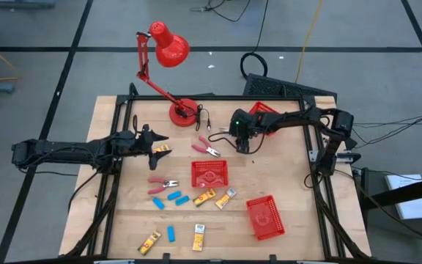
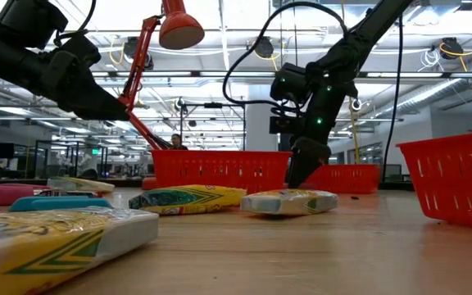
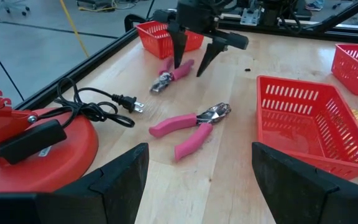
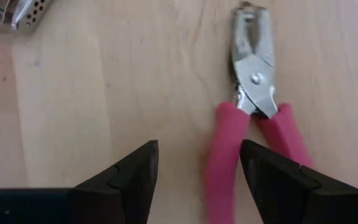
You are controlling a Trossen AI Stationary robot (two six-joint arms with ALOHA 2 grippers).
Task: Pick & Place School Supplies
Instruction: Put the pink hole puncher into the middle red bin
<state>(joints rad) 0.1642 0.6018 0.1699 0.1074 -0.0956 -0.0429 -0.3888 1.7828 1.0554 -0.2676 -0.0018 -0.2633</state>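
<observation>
Where the right gripper (image 4: pixel 197 180) hovers, pliers (image 4: pixel 253 118) below

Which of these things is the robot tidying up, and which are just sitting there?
For the job:
- pink-handled metal punch pliers
- small blue rectangular blocks
- yellow-and-white packets
- open right hand, over one pair of pliers

Just sitting there:
- red desk lamp
- red mesh baskets
- black power plug

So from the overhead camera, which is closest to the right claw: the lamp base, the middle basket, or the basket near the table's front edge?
Right gripper, jaws open:
1. Middle basket, just in front of it.
2. Lamp base, back and toward the left arm.
3. Front basket, farthest, near the front edge.
</observation>
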